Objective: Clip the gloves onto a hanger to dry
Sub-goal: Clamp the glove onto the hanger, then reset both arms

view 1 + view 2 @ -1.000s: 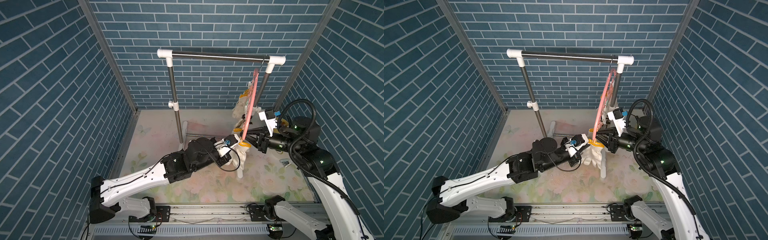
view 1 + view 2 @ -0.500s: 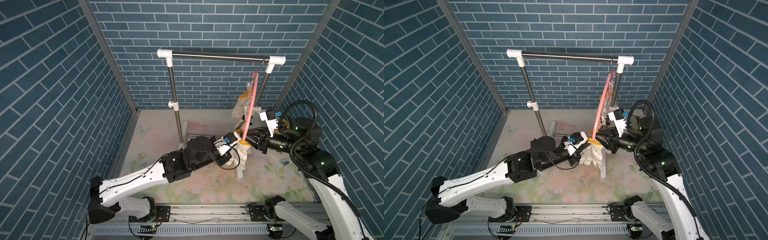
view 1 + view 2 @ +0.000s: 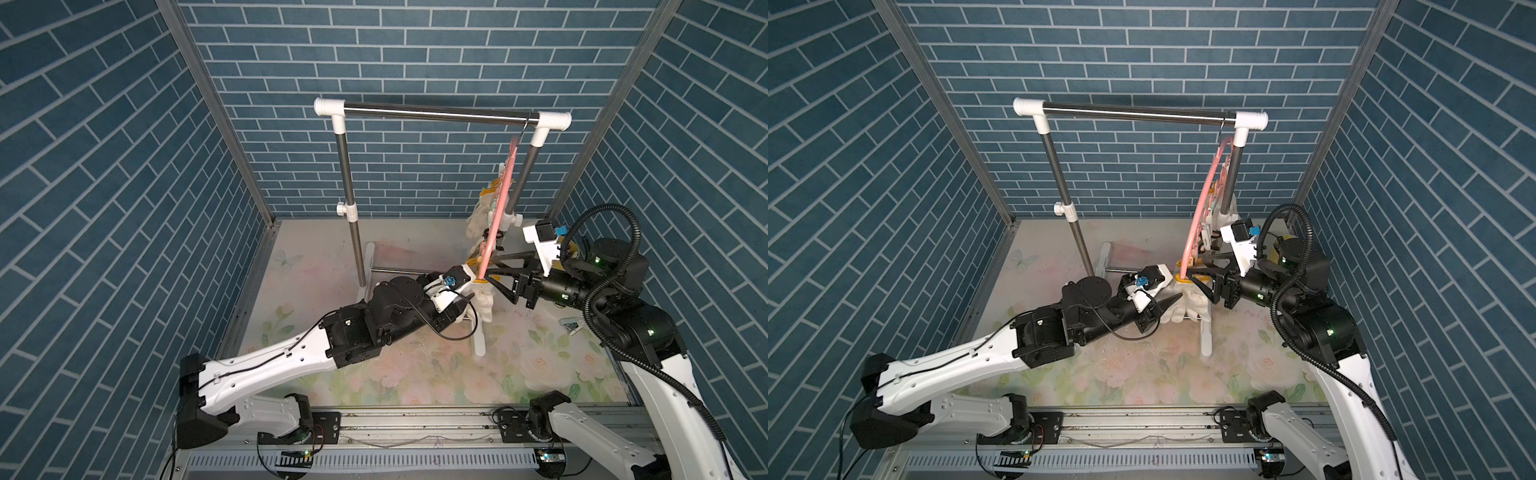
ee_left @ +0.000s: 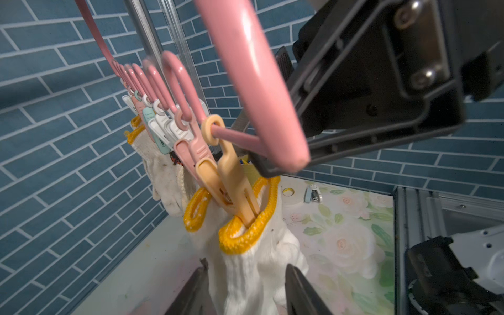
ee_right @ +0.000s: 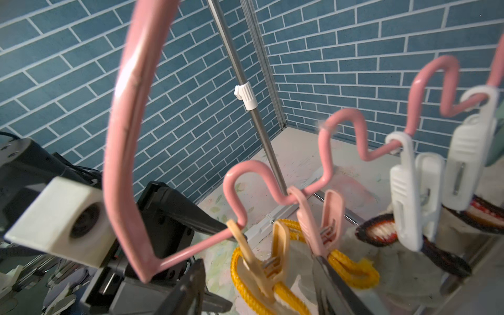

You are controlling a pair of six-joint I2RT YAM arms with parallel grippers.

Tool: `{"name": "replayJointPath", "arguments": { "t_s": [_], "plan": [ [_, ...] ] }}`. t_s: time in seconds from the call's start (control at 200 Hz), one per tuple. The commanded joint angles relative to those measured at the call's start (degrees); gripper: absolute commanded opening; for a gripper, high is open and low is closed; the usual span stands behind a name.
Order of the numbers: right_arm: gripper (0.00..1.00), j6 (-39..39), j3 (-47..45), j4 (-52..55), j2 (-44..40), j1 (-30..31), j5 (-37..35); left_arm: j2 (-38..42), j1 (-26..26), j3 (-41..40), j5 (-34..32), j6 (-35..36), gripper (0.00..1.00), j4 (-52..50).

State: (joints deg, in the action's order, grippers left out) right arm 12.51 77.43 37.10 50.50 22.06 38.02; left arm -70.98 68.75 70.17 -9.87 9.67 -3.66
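Note:
The pink hanger (image 3: 500, 208) (image 3: 1202, 208) hangs by its hook from the right end of the rack bar. On its near end a peach clip (image 4: 234, 177) (image 5: 261, 261) bites the yellow cuff of a white glove (image 4: 245, 259) (image 3: 484, 301) (image 3: 1187, 307). My left gripper (image 4: 246, 268) (image 3: 1173, 307) is open, with the glove's body hanging loose between its fingers. The right gripper (image 5: 259, 270) (image 3: 488, 268) is open too, one finger on each side of the peach clip. More gloves (image 4: 163, 169) (image 3: 482, 216) hang from clips farther along.
The steel rack (image 3: 436, 116) stands on white feet (image 3: 478, 340) on the floral mat. A pink clip (image 5: 319, 218) and white clips (image 5: 409, 191) hang close beside the peach one. Small items (image 4: 313, 192) lie on the mat at the right. Brick walls close in on three sides.
Both grippers have opened. The left has let go of the glove and the right has released the peach clip. The glove now hangs from that clip.

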Motion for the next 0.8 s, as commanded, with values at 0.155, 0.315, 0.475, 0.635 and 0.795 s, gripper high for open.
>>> {"name": "replayJointPath", "arguments": {
  "t_s": [0.155,0.315,0.475,0.635,0.795],
  "plan": [
    [0.66,-2.18,-0.28,4.46,-7.61,-0.17,-20.97,8.50,-0.34,-7.64,-14.55,2.30,0.86,7.71],
    [0.66,0.48,-3.49,10.07,-9.74,-0.31,-41.53,17.98,-7.63,-15.49,-20.96,1.49,1.00,9.70],
    [0.65,1.74,-10.79,9.58,-8.34,-5.06,-45.23,28.42,-22.27,-24.25,-18.71,-5.64,1.00,6.86],
    [0.64,3.24,-20.13,1.16,-5.96,-15.42,-33.34,33.96,-32.50,-33.83,-19.65,-8.16,1.00,4.98],
    [0.64,3.66,-32.36,-11.53,-3.95,-24.65,-24.29,35.26,-42.61,-44.01,-21.88,-9.73,1.00,13.55]
  ]
}}
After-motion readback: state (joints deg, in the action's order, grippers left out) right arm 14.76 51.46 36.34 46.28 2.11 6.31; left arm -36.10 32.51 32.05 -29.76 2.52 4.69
